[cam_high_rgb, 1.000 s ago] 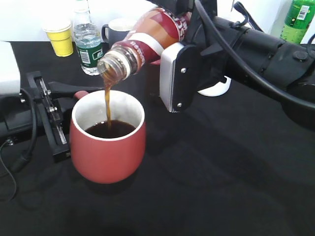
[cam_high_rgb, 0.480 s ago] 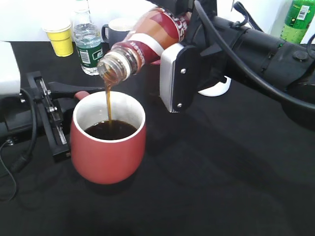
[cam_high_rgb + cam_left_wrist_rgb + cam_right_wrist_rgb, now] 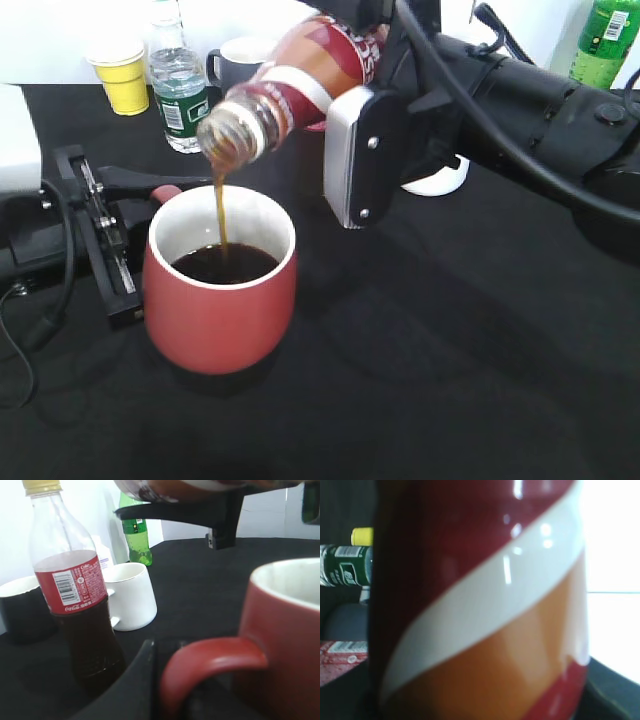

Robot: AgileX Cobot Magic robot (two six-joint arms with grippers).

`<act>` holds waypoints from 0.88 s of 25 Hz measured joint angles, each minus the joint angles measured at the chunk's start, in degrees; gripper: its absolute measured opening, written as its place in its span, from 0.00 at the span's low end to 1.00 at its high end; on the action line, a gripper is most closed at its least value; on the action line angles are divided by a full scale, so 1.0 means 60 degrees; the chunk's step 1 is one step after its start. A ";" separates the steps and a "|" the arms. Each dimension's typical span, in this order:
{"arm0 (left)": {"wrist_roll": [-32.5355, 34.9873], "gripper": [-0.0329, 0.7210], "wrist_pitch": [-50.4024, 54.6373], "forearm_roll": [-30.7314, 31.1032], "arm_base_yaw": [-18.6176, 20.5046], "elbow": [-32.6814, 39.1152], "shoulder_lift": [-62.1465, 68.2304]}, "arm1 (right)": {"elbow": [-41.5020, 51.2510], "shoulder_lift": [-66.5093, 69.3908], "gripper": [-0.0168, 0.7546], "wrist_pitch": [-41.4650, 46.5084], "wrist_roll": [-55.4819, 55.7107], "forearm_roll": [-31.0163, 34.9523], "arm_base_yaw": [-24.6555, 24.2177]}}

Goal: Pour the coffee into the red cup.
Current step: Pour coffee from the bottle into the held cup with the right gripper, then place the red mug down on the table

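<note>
Red cup (image 3: 220,290): it is held upright above the black surface (image 3: 450,350), in the left half of the exterior view. The inside wall is white. Dark coffee fills the lower part, and its level is below the rim.

Coffee stream (image 3: 221,205): a thin brown thread falls from the bottle mouth straight into the cup, and it meets the liquid near the middle.

Coffee bottle (image 3: 290,85): it is tilted with the open mouth down and to the left, just above the cup rim, without touching it. The label has dark red, white and orange bands; in the right wrist view this label (image 3: 485,605) fills almost the whole picture.

Right claw (image 3: 365,120): it is closed around the body of the coffee bottle and holds it from the right side. One pale flat finger (image 3: 352,160) is visible in front of the bottle.

Left claw (image 3: 130,215): it is closed on the red handle (image 3: 210,667) of the cup. In the left wrist view a dark finger (image 3: 135,680) lies against the handle.

Behind the cup: a yellow paper cup (image 3: 124,75), a small water bottle with green label (image 3: 179,92) and a dark mug (image 3: 232,62) stand at the back edge.

Other things: a white mug (image 3: 129,596), a cola bottle (image 3: 75,600) and a green bottle (image 3: 605,40) stand farther away on the same surface.
</note>
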 joint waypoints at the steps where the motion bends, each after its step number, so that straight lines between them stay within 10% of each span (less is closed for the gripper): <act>1: 0.0000 0.14 0.0000 -0.0117 0.0000 0.0000 0.0000 | 0.0000 0.0000 0.71 0.0000 0.0152 0.0019 0.0000; 9: 0.0000 0.14 -0.0084 -0.0825 0.0000 0.0000 0.0000 | 0.0000 0.0000 0.71 0.0090 0.2302 0.0076 0.0000; 17: 0.0000 0.14 -0.0084 -0.1971 0.0000 0.0000 0.0000 | 0.0000 0.0000 0.71 0.0785 1.3241 0.0147 0.0000; 22: 0.0583 0.14 0.0280 -0.3896 0.0000 0.0000 0.0009 | 0.0000 0.0000 0.71 0.1223 1.4472 -0.0172 0.0000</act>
